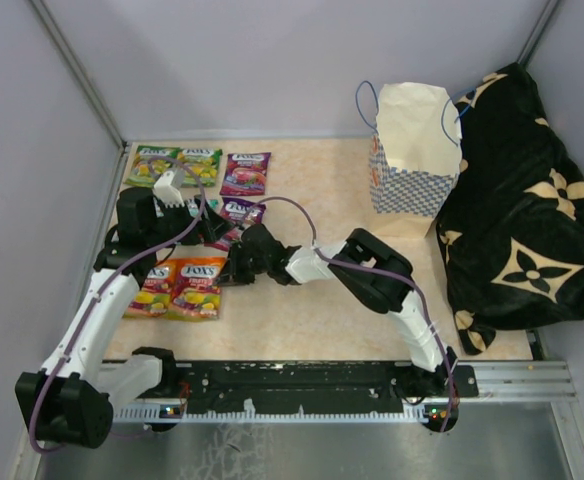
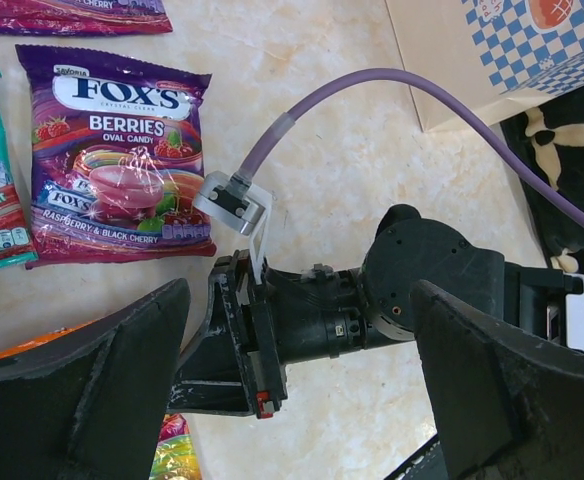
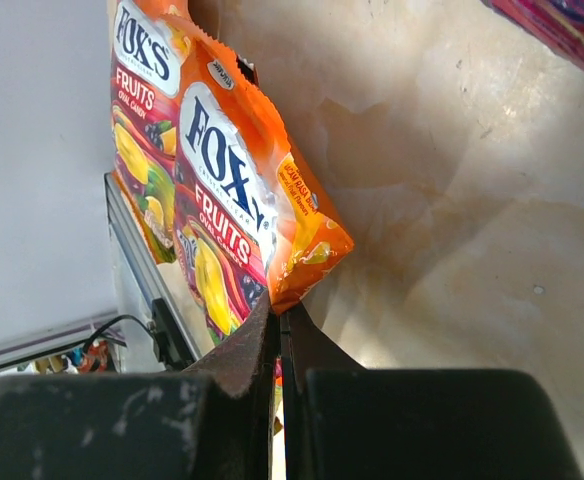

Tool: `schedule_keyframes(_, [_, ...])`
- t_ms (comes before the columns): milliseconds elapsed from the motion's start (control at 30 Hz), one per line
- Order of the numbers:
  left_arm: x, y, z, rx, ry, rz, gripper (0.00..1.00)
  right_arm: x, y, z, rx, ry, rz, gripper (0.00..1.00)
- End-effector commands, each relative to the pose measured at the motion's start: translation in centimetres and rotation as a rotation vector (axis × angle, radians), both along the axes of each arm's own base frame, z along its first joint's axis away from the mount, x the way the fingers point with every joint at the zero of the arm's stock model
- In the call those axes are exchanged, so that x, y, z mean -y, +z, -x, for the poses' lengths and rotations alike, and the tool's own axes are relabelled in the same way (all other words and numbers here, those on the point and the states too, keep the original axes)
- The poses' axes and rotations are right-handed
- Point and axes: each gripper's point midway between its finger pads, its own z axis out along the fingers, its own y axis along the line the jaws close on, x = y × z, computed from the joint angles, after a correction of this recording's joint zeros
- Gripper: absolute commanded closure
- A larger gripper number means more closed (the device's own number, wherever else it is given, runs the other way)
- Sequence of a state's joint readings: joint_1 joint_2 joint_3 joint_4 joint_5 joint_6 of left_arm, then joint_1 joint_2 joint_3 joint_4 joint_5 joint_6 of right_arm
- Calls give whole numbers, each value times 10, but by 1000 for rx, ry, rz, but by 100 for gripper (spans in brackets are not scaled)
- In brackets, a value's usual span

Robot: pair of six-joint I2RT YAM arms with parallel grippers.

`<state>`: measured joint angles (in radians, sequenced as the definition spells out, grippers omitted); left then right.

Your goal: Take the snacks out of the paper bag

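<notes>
You've several snacks (image 1: 245,172) out on tabletop (image 1: 332,320), left of bag (image 1: 412,130); bag's inside hidden, remainder unknown. Left pincer (image 2: 297,300) apart, empty. Right pincer (image 3: 278,325) together, tips at orange pouch (image 3: 232,200).

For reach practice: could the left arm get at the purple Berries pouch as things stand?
Probably yes: the left arm hovers, jaws open, beside the uncovered Berries pouch; the right arm lies under them.

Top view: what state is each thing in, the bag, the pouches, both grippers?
paper bag, upright, mouth open, inside not visible.
snacks, several out, flat on the table.
left gripper, fingers open, empty.
right gripper, fingers shut, tips at the edge of an orange pouch.
</notes>
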<state>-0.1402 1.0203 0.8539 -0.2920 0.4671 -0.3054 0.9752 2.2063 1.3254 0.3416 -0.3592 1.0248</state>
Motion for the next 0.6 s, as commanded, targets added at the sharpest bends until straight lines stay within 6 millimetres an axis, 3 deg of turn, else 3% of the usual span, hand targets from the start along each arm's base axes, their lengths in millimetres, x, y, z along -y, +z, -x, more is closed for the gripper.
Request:
schedule_keyframes(0, [1,2,-2,20,-23,12,4,-22,26,-6,51,9,-71,100])
schedule_keyframes(300, [1,-1,-3,9,-27,25,4,-29,29,-6,61,42,-74,100])
schedule_keyframes(567, [0,-2,-3,7,-25,29,4,-16,25,-2,61,45,-61,100])
